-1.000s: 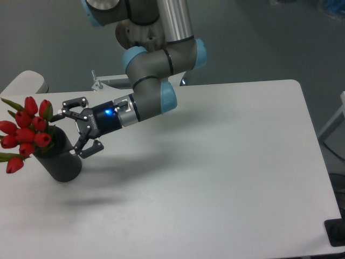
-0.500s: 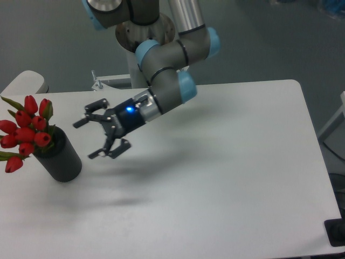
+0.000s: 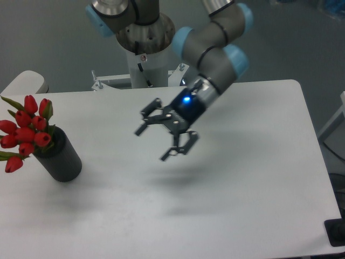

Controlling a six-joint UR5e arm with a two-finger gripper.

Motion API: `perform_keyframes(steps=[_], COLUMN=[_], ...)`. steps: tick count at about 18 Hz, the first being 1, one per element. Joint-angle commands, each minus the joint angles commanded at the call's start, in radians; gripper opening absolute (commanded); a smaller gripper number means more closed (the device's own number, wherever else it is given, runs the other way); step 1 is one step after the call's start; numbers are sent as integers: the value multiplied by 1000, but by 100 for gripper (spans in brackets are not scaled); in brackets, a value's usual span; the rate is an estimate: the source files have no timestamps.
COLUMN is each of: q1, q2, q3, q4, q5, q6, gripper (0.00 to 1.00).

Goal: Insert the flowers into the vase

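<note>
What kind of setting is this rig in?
Likely a robotics lab or test cell, not a home: the arm's base is bolted beside a plain white table, the floor is bare grey, and the only props are the flowers in the vase.

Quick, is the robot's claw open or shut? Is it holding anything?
Gripper: open, holding nothing, up over the table. The flowers are in the vase.
</note>
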Motion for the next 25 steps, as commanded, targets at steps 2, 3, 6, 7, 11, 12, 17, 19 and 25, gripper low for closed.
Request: perform_keyframes(steps=[2, 3, 6, 7, 11, 12, 17, 19, 25], q1=[17, 18, 17, 11, -3, -15, -66, -75, -103], q2=[-2, 5, 18, 18, 15, 11, -24, -49, -71], q3=[26, 41, 89, 104, 192, 227, 403, 468, 528], q4=[-2, -3, -15, -17, -89, -118, -323, -395, -456], q5=[89, 159, 379, 407, 537, 574, 793, 844, 974], q6=[0, -2, -5, -5, 6, 12, 121, 155, 221], gripper=[100, 100, 100, 100, 100, 100, 100, 100, 100])
